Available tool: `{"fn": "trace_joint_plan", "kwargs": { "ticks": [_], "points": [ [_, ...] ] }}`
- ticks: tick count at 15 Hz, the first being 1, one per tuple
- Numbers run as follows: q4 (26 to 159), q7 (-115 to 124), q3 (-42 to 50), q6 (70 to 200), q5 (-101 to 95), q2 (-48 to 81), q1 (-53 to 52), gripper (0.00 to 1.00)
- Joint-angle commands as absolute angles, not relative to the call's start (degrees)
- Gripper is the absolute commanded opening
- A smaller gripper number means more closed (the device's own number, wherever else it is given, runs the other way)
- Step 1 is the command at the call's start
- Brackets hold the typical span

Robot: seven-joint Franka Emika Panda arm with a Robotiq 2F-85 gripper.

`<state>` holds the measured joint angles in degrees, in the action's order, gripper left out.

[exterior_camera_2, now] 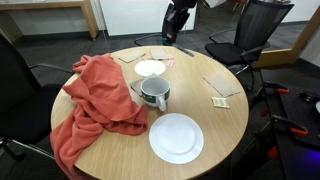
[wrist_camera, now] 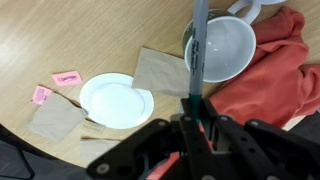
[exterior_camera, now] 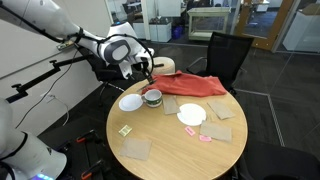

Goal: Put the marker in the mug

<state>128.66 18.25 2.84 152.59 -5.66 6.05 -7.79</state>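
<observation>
Round wooden table (wrist_camera: 60,30): jaws clamp marker (wrist_camera: 198,50) above mug (wrist_camera: 235,50).

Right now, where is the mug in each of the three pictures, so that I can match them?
In an exterior view: the mug sits left of centre, directly right of a white plate.
In an exterior view: the mug stands at the picture's centre, beside the red cloth.
Wrist view: the mug is at top right, partly behind the marker that the hand holds.
Shared landmark: the red cloth beside the mug.

Matt wood tbl (exterior_camera_2: 220,122), red cloth (exterior_camera_2: 95,95), glossy wht plate (exterior_camera_2: 176,137), glossy mug (exterior_camera_2: 155,93), brn paper napkin (wrist_camera: 160,70)
</observation>
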Motion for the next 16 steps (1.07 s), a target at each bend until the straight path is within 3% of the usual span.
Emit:
{"fn": "trace_joint_plan", "kwargs": {
  "ticks": [1,16],
  "points": [
    [128.14,13.91,0.43,156.80,-3.65,7.68,-6.10,0.04],
    [122.70,-47.29,-13.81,158.14,34.23,13.50,4.79,0.04]
  ]
}}
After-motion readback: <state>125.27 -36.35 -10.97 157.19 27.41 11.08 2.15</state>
